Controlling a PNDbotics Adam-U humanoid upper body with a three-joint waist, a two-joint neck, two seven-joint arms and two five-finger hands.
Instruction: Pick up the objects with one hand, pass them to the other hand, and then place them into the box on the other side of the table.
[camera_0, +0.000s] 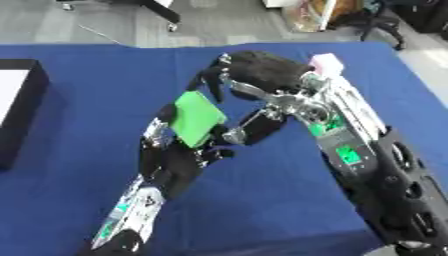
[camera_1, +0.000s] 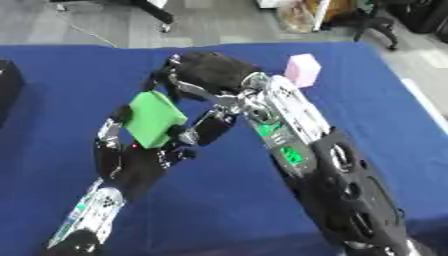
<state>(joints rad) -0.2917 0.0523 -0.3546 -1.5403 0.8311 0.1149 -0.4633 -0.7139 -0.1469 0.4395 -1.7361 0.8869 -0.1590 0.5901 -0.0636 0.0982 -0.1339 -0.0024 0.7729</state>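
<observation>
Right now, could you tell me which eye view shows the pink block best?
The right eye view: the pink block stands whole on the blue table, clear of the right hand. In the left eye view, the right arm hides its lower part.

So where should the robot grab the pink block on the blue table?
Probably across the pink block's two flat upright sides, coming down from above. It stands alone on the blue table with open cloth around it, so fingers can fit either side. The right hand is nearest.
</observation>
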